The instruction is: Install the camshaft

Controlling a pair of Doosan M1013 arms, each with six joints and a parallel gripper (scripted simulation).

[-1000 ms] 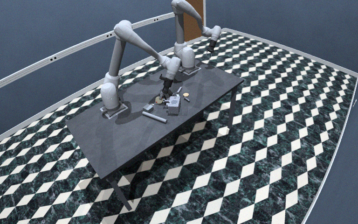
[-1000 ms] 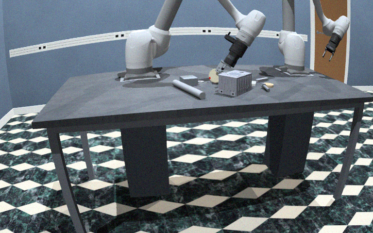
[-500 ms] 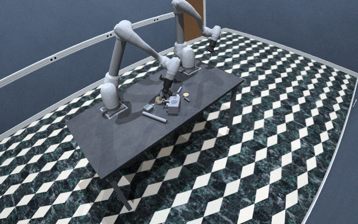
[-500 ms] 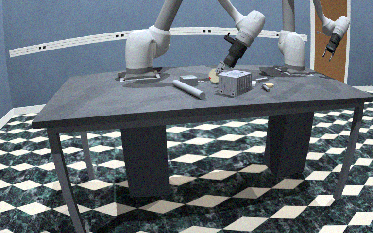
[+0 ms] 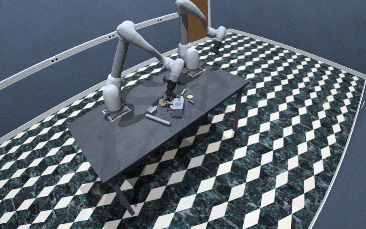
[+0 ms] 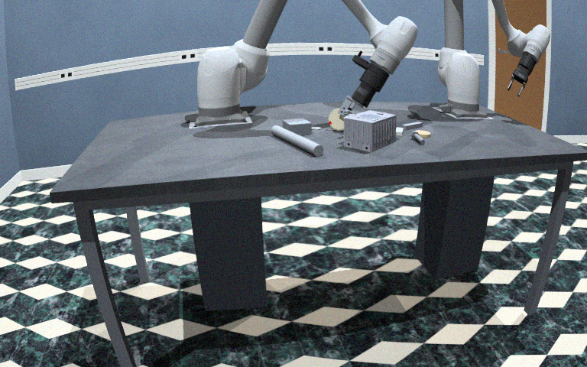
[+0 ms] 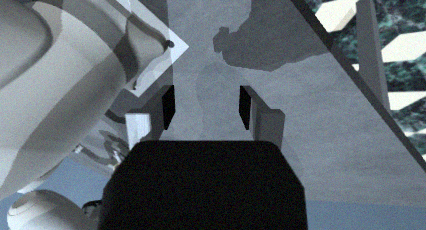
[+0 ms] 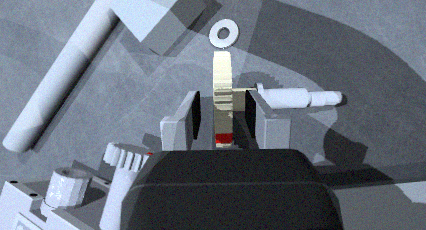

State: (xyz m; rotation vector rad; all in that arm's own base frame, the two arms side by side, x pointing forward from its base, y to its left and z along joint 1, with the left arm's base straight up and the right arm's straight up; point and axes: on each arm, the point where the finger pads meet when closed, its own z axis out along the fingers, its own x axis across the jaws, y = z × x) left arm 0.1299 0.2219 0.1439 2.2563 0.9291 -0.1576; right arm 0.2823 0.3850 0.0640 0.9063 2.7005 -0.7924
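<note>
Dark table (image 5: 94,141) (image 6: 151,164) (image 7: 310,100) (image 8: 125,85) — right claw (image 5: 166,100) (image 6: 344,113) (image 8: 223,114) partly hides the gear (image 5: 162,102) (image 6: 335,120) (image 8: 222,97).

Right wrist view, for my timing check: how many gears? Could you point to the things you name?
2: the big gear (image 5: 162,102) (image 6: 335,121) (image 8: 222,97), within the open right claw (image 5: 165,99) (image 6: 343,113) (image 8: 222,105); the crank gear (image 8: 126,158), by the engine case (image 5: 177,108) (image 6: 361,131) (image 8: 14,196). Others may be hidden.

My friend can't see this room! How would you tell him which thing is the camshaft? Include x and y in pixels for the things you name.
Find the big gray table (image 5: 94,141) (image 6: 187,159), then the boxy engine case (image 5: 177,109) (image 6: 369,131) standing on it. Just behind the case in the exterior view is the camshaft (image 8: 286,98). Unlike the plain gray rod (image 5: 157,119) (image 6: 296,141) (image 8: 65,70), it wears a big cream toothed wheel with a red mark.
</note>
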